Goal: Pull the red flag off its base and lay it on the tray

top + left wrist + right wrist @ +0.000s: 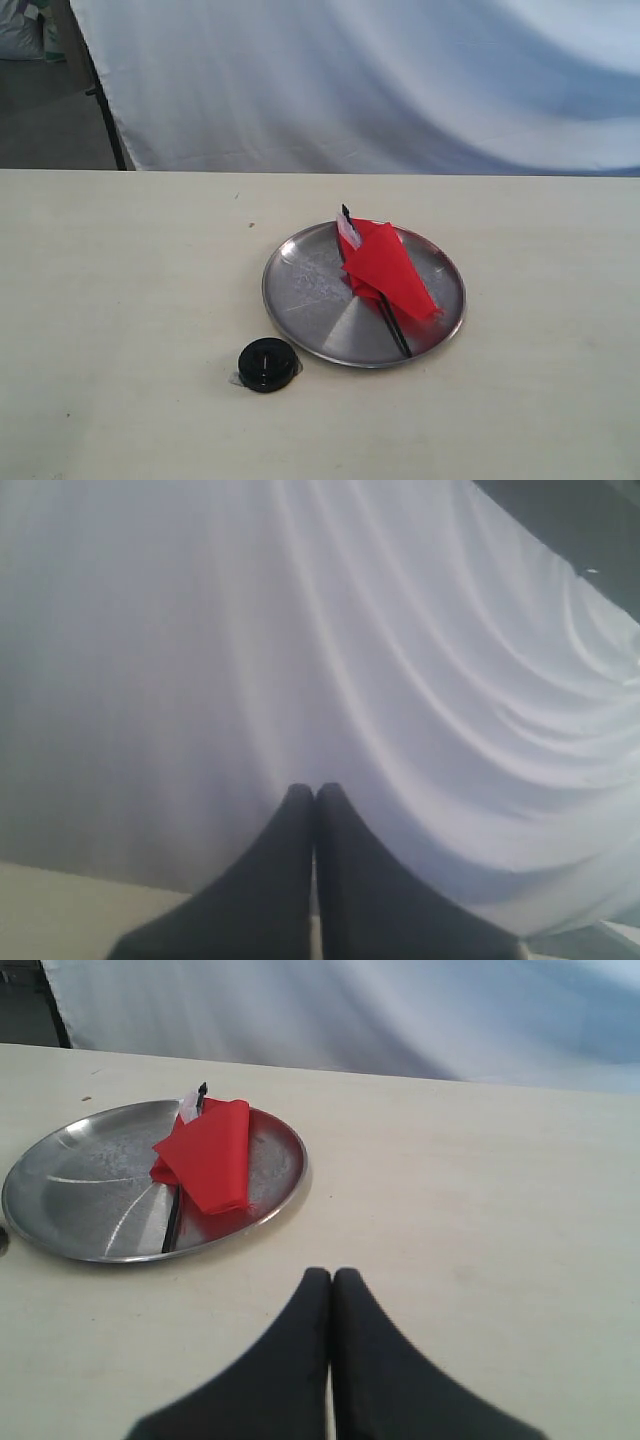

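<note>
The red flag (385, 268) lies crumpled on the silver tray (300, 290), its black pole running across the plate. The right wrist view shows the same red flag (208, 1152) on the tray (80, 1190). The black base (267, 364) stands on the table just in front of the tray's left edge, with no pole in it. My right gripper (331, 1276) is shut with nothing in it, above bare table and apart from the tray. My left gripper (315, 790) is shut on nothing, facing the white curtain. Neither gripper shows in the exterior view.
A white curtain (380, 80) hangs behind the table's far edge. A dark stand leg (105, 110) is at the back left. The cream table (120, 280) spreads to both sides of the tray.
</note>
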